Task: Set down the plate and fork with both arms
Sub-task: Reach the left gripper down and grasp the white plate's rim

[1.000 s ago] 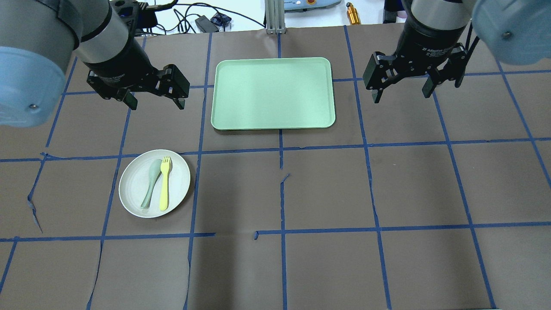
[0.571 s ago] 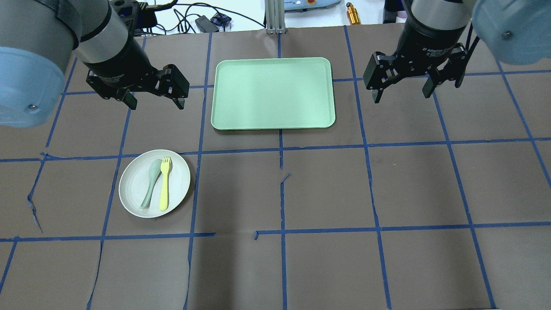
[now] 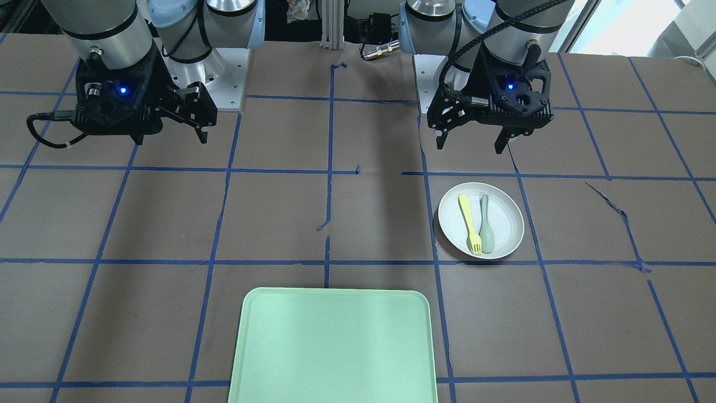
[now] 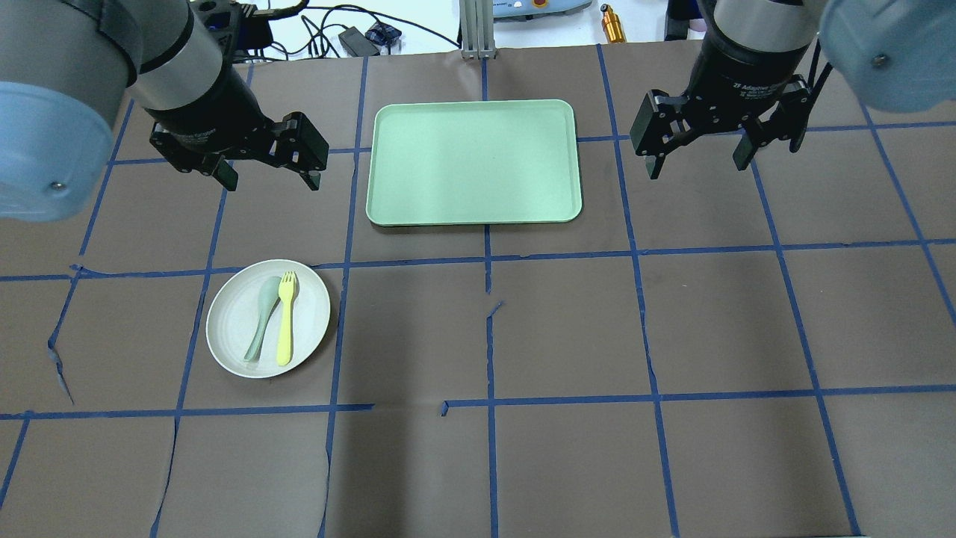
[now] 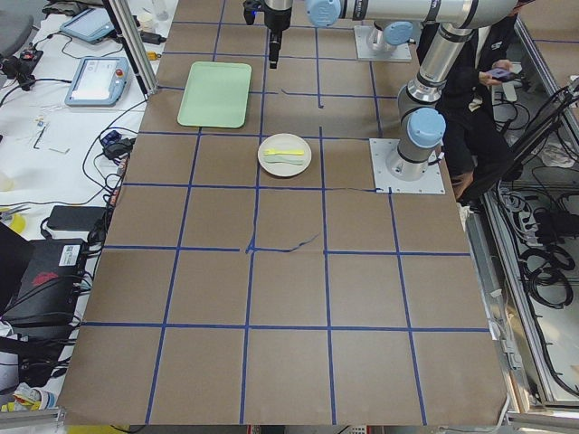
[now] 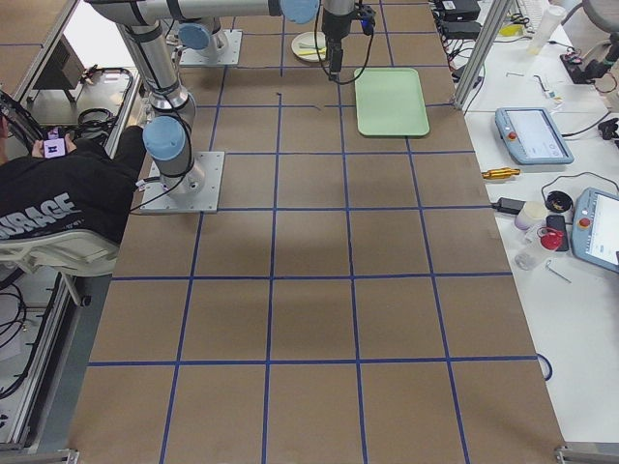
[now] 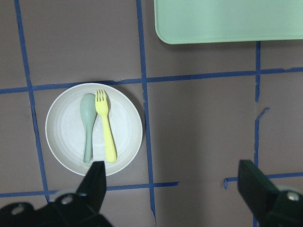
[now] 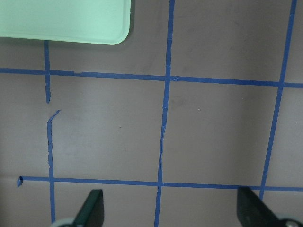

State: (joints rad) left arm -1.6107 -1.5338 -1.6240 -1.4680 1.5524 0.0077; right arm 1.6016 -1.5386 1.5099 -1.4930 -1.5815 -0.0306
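The off-white plate point(image 4: 226, 323) sits on the table at the left, with the yellow fork point(image 4: 285, 323) lying in it beside a grey-green spoon point(image 4: 261, 317). In the front-facing view the plate point(image 3: 510, 221) holds the fork point(image 3: 469, 218). The left wrist view shows the plate point(image 7: 62, 126) and fork point(image 7: 107, 130) below. My left gripper point(image 4: 272, 179) is open and empty, raised above the table behind the plate. My right gripper point(image 4: 696, 168) is open and empty, raised right of the tray, far from the plate.
A mint-green rectangular tray point(image 4: 474, 161) lies at the middle back of the table between the two grippers. Brown paper with a blue tape grid covers the table. Cables and devices lie beyond the far edge.
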